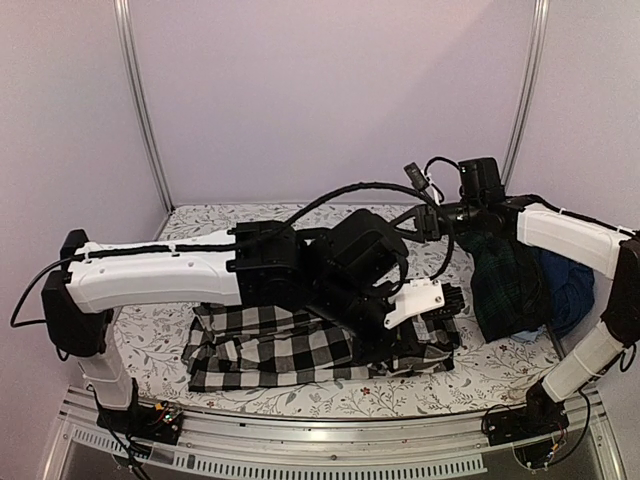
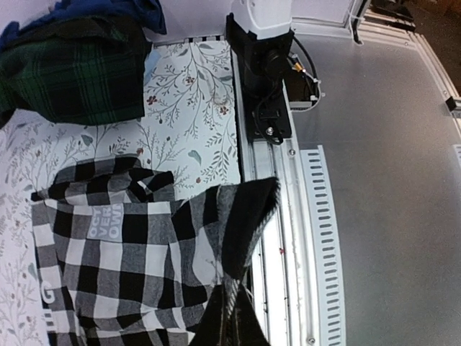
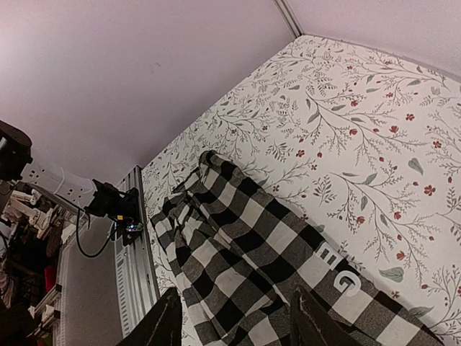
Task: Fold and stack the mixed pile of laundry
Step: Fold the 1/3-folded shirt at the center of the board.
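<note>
The black-and-white checked shirt (image 1: 270,350) lies spread on the floral table cover in front of the arms. My left gripper (image 2: 232,295) is shut on a fold of the checked shirt (image 2: 108,259), and the pinched dark edge stands up over the table. In the top view the left gripper (image 1: 440,300) sits at the shirt's right end. My right gripper (image 3: 235,292) is open above the checked shirt (image 3: 245,238), near its printed letters, with nothing gripped. The rest of the laundry pile, a dark green plaid garment (image 1: 505,285) on a blue piece (image 1: 570,285), is heaped at the right.
A metal rail (image 2: 288,216) runs along the table's near edge, with the right arm's base (image 2: 266,79) bolted to it. The green plaid heap (image 2: 79,72) lies close to the shirt. White walls enclose the table on its far side and left.
</note>
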